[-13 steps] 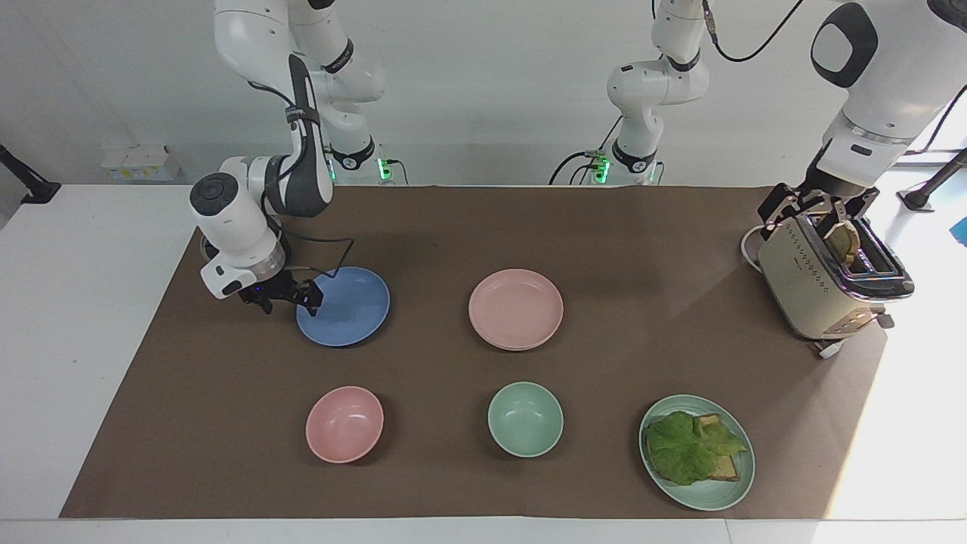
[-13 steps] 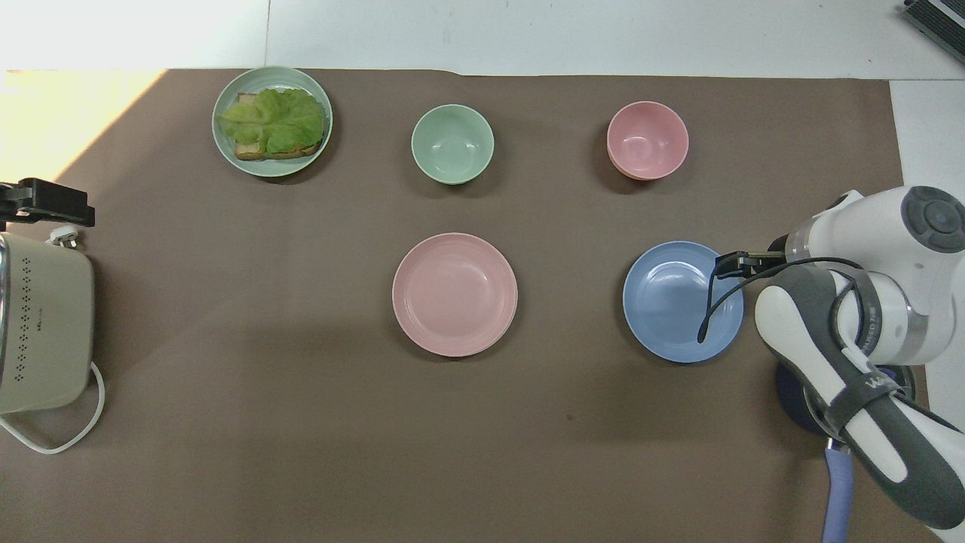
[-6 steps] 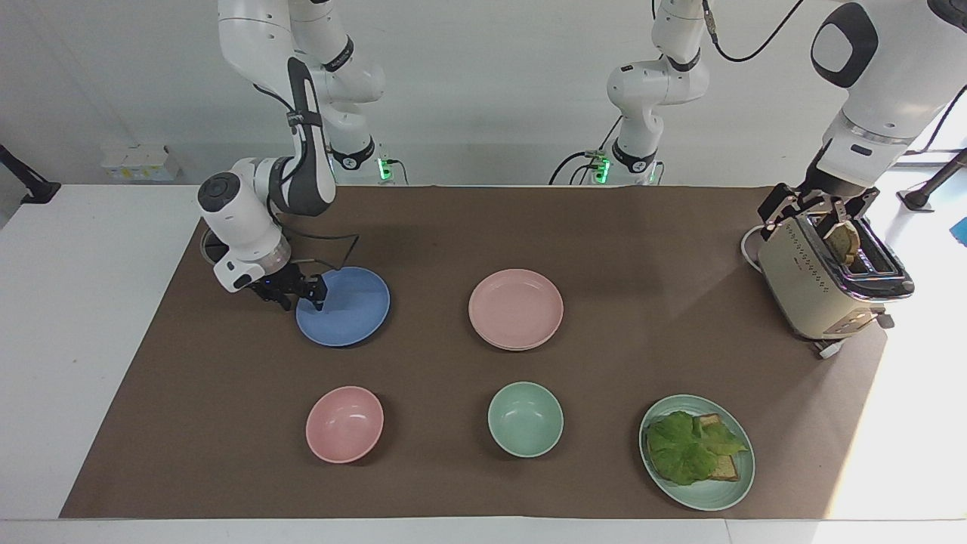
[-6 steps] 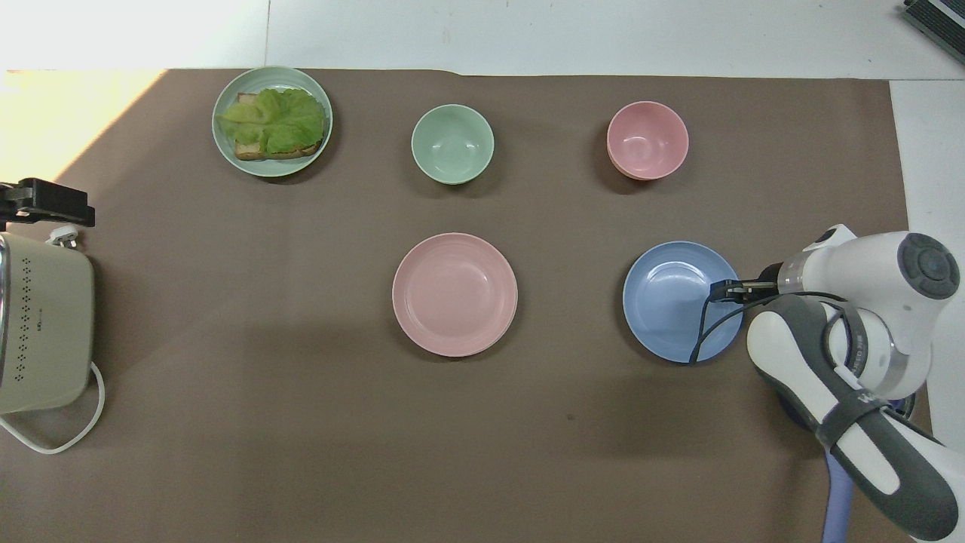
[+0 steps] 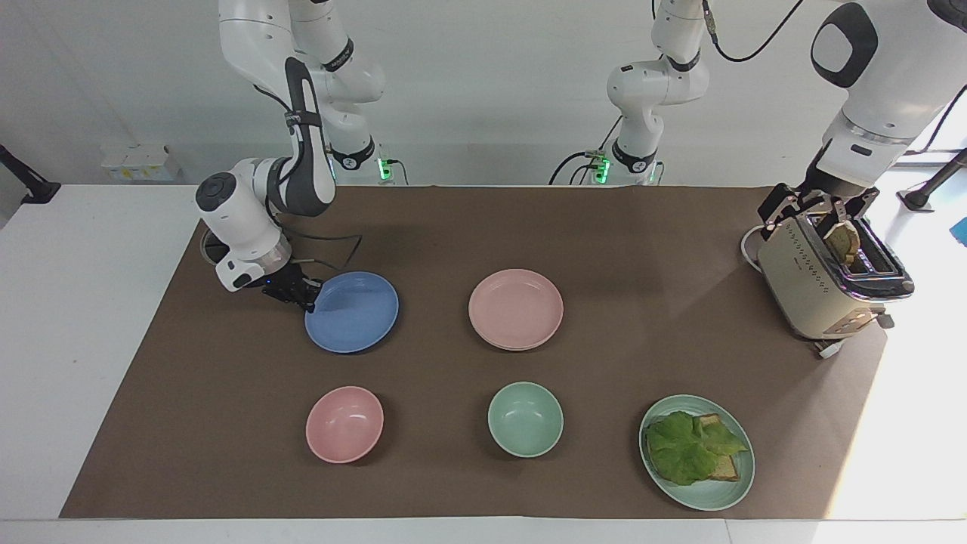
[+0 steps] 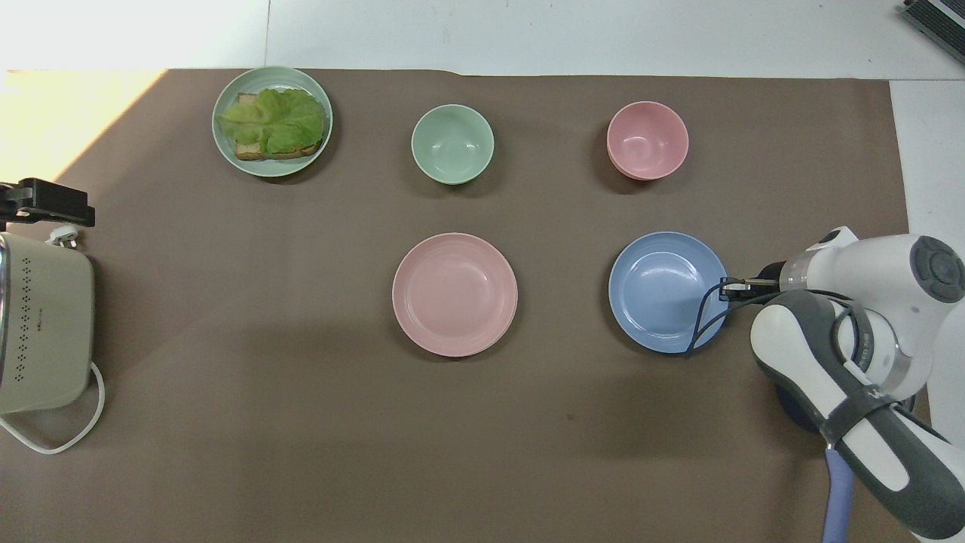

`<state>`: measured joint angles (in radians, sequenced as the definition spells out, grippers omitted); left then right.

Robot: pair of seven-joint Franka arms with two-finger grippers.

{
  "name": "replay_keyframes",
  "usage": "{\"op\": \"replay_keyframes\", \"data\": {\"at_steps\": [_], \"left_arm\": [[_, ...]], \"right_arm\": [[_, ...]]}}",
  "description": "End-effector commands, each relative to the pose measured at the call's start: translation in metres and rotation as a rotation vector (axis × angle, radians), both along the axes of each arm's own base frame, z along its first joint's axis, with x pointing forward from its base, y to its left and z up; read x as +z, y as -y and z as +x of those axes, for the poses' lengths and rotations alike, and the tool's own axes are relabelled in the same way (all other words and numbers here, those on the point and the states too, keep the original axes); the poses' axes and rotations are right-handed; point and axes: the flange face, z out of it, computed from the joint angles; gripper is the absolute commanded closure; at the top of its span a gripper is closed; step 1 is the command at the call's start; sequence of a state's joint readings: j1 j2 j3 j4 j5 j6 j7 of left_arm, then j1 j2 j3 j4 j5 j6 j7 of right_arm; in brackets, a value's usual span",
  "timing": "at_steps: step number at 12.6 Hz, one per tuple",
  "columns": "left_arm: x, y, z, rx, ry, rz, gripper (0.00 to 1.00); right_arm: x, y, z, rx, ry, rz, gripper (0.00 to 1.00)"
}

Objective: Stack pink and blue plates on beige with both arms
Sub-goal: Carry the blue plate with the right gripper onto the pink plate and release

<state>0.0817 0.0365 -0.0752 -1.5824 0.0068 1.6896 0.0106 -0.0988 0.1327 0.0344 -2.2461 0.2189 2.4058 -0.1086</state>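
The blue plate (image 5: 352, 311) is pinched at its rim by the right gripper (image 5: 306, 294), jaws clamped together on the edge at the plate's 9 o'clock in the facing view. It sits toward the right arm's end of the table, well apart from the pink plate (image 5: 516, 308), which already rests on the beige plate (image 5: 505, 345), only a sliver of cream showing under its edge.

With 1 thin edge grip, the blue plate may tilt or swing when lifted and slip out, or drag on the brown mat (image 5: 453, 227) if it is not raised enough. A skewed release over the stack could leave it off-centre or nudge the pink plate.

The left gripper (image 5: 820, 214) waits with jaws apart over the toaster (image 5: 808, 287) at 3 o'clock.
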Motion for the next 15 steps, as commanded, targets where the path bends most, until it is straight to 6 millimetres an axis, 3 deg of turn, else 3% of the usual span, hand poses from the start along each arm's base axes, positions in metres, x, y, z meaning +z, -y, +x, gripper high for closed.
{"op": "replay_keyframes", "data": {"at_steps": [1, 3, 7, 8, 13, 15], "left_arm": [[0.003, -0.002, -0.002, -0.007, -0.008, 0.012, 0.0], [0.003, -0.002, -0.002, -0.005, -0.008, 0.012, 0.0], [0.003, -0.002, -0.002, -0.007, -0.008, 0.012, 0.0], [0.003, -0.002, -0.002, -0.007, -0.008, 0.012, 0.0], [0.003, -0.002, -0.002, -0.007, -0.008, 0.012, 0.0], [0.003, -0.002, -0.002, -0.007, -0.008, 0.012, 0.0]], "right_arm": [[0.021, -0.008, 0.002, 0.01, 0.043, 0.021, 1.0], [0.052, -0.02, 0.014, 0.014, 0.071, 0.028, 1.0], [0.138, -0.052, 0.049, -0.018, 0.107, 0.065, 1.0], [0.148, -0.07, 0.051, -0.014, 0.11, 0.072, 1.0], [0.143, -0.185, 0.042, -0.017, 0.104, 0.102, 1.0], [0.122, -0.217, 0.043, -0.02, 0.106, 0.107, 1.0]]}}
